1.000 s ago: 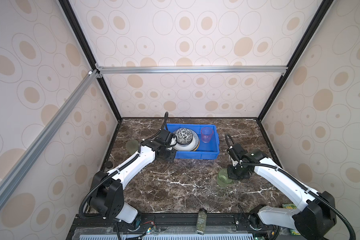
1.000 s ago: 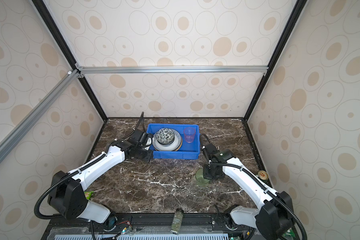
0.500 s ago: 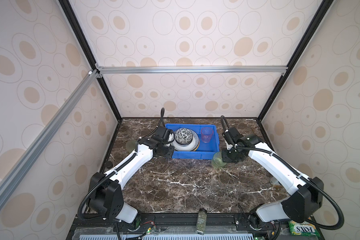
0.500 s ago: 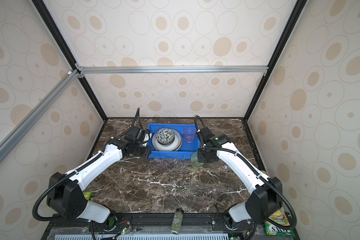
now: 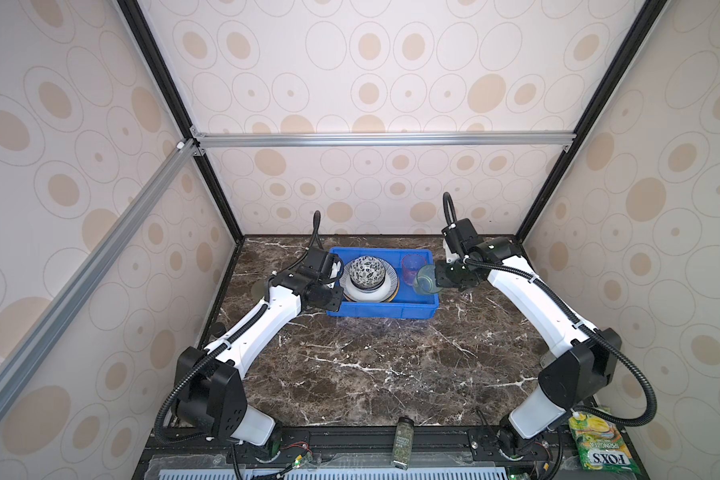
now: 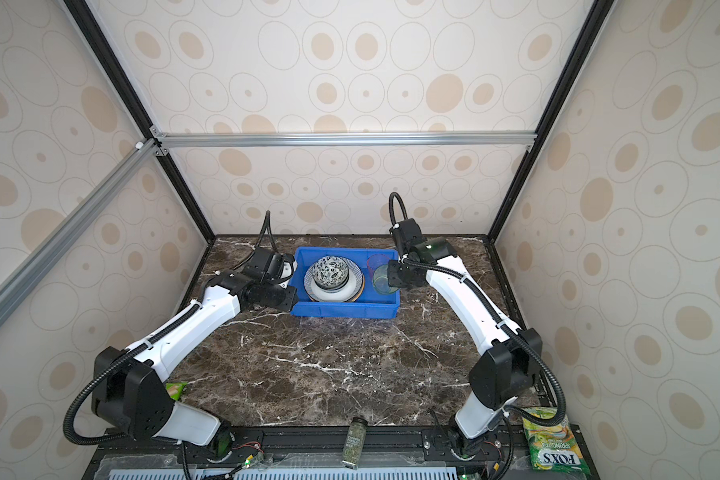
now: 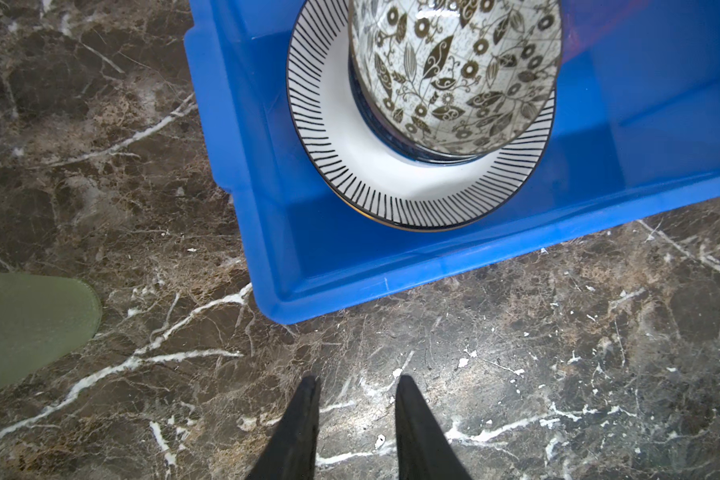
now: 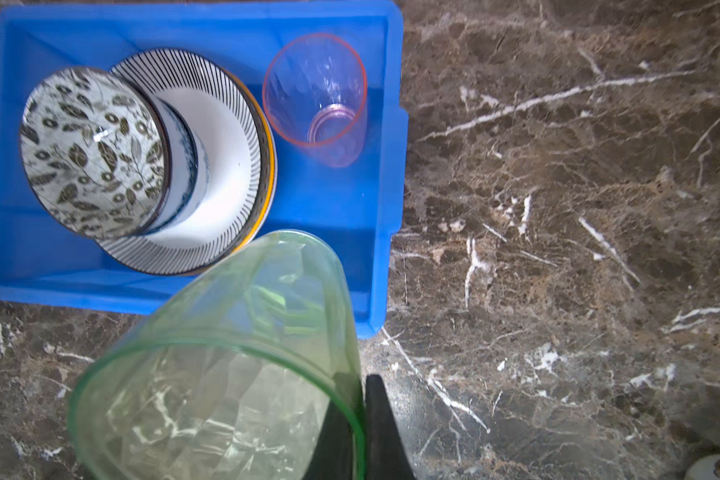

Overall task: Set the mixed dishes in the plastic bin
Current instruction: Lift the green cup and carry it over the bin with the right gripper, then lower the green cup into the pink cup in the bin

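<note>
**Nearly packed, I think**

My right pincer (image 8: 356, 386) pinches the green cup (image 8: 225, 353), not yet dropped, over the right end of the blue bin (image 8: 393, 124). My left pincer (image 7: 356, 380) is spread and empty above the bench (image 7: 516, 353). Already inside are the striped plate (image 8: 225, 137), leaf bowl (image 8: 92, 153) and pink cup (image 8: 316, 95).

The blue bin (image 5: 381, 309) is mostly full on its left and middle, where a stack of plates (image 8: 225, 158) with a leaf bowl (image 8: 92, 153) on top stands tall. A pink cup (image 8: 316, 99) fills the far right corner. The only bare room inside is a small patch on the right, between the pink cup and the near wall, and the green cup (image 8: 225, 374) held by the right gripper (image 8: 360, 384) hangs over that corner. The left arm (image 5: 275, 316) sits close by the bin's left wall. The table (image 5: 371, 374) in front is wide open.
</note>
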Controlling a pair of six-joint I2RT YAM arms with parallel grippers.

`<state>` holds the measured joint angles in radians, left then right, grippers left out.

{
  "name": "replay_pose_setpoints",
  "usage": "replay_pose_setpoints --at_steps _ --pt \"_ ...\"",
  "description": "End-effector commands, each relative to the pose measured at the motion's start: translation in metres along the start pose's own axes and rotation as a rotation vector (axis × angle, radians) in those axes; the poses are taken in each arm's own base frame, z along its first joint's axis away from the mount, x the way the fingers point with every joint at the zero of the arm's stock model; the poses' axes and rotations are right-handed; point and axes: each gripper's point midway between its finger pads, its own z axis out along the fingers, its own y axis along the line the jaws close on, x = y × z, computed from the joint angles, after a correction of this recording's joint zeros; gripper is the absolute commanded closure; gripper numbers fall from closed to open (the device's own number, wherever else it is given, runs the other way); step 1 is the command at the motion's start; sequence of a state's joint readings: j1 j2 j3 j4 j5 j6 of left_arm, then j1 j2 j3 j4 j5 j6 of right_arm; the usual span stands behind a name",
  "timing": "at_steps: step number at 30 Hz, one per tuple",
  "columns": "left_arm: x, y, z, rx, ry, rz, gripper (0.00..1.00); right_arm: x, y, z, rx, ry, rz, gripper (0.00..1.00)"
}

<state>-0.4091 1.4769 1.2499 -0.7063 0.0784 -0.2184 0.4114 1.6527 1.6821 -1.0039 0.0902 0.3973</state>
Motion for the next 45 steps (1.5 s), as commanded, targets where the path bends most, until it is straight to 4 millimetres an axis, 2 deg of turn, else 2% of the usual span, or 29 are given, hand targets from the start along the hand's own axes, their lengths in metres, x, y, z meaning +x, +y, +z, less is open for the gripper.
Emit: replay_pose_setpoints --at_steps 1,10,20,32,36,45 --pt "-0.013 0.005 -0.021 -0.018 -0.045 -0.019 0.68 -0.022 -0.002 0.0 0.003 -0.046 0.001 1.0" --pt "-0.021 0.01 -0.028 -0.038 -0.059 -0.026 0.68 -0.056 -0.005 0.017 0.003 -0.098 0.049 1.0" --pt "-0.024 0.015 -0.032 -0.063 -0.064 -0.032 0.69 -0.077 0.006 0.045 -0.033 -0.104 0.075 1.0" --pt "-0.02 0.023 -0.034 -0.091 -0.062 -0.05 0.69 -0.09 0.003 0.082 -0.02 -0.067 0.084 1.0" --pt "-0.019 0.026 -0.035 -0.101 -0.061 -0.053 0.69 -0.094 0.003 0.09 -0.008 -0.046 0.084 1.0" --pt "-0.012 0.029 -0.03 -0.104 -0.052 -0.058 0.69 -0.088 0.0 0.103 0.013 0.041 0.105 1.0"
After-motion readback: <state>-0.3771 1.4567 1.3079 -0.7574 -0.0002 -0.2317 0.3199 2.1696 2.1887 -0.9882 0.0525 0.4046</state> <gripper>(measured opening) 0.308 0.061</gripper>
